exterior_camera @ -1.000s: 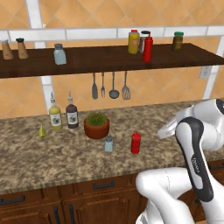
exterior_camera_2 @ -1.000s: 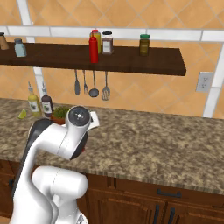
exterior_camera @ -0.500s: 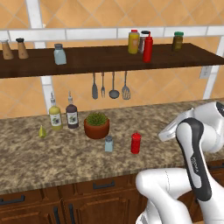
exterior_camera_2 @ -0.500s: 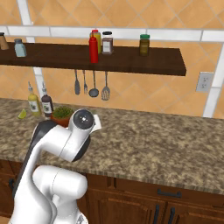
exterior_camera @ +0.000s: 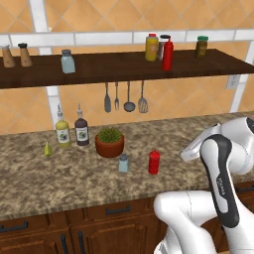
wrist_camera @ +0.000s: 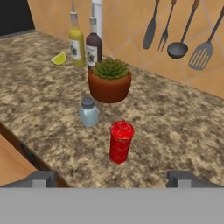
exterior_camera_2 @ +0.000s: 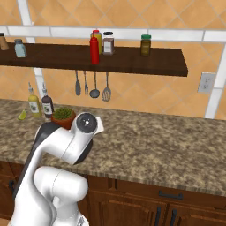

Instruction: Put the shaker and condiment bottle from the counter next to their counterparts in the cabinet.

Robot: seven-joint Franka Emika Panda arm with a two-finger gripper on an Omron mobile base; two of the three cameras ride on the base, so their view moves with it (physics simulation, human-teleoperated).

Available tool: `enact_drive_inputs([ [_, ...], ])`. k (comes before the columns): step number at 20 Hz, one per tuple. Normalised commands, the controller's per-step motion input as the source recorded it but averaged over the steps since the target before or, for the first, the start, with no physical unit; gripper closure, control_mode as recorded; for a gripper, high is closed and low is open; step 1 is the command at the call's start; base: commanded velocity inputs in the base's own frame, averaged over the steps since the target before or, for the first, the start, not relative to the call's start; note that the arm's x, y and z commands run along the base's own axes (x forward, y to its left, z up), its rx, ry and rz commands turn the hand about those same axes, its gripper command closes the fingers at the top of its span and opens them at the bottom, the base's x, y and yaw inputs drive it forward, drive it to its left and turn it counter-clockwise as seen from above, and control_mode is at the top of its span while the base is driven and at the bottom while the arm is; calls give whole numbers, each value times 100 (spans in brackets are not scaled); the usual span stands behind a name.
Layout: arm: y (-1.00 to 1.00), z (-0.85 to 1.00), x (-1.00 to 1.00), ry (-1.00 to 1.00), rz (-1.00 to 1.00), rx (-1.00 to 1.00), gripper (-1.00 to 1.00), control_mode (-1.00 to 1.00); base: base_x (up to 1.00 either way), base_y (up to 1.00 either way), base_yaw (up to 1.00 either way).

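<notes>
Movement over the last second was small: in both base views the arm had turned its upper joints a little, while the things on the bench (exterior_camera: 30,183) had kept their places, so I judged the reach to be only at its beginning and no item yet taken. The pincer (wrist_camera: 114,180) stood wide and held nothing, its two tips rising at 6 o'clock of the hand view. The condiment bottle (wrist_camera: 120,141) stood upright at the centre of that view, straight ahead of the open jaws, and the shaker (wrist_camera: 89,112) stood near it at 10 o'clock, just in front of the potted plant (wrist_camera: 109,81). On the cabinet (exterior_camera: 213,63) the pale shaker counterpart (exterior_camera: 68,62) and the slim red bottle (exterior_camera: 167,54) waited well apart. How far the tips were from the bottle I could not tell; in the right base view the arm covered the part of the bench where both items stood.
</notes>
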Motion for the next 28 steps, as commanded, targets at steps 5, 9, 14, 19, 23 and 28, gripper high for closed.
enact_drive_inputs([
  [5,0,-21,13,-3,0,0,-100,-100,0,0,0],
  [9,0,-29,24,0,0,0,-100,-100,0,0,0],
  [14,10,-23,11,0,0,1,-100,-100,0,0,0],
  [19,13,-8,20,-4,0,2,-100,-100,0,0,0],
  [23,0,-21,19,-5,0,2,-100,-100,0,0,0],
  [28,3,-20,1,-1,0,0,-100,-100,0,0,0],
])
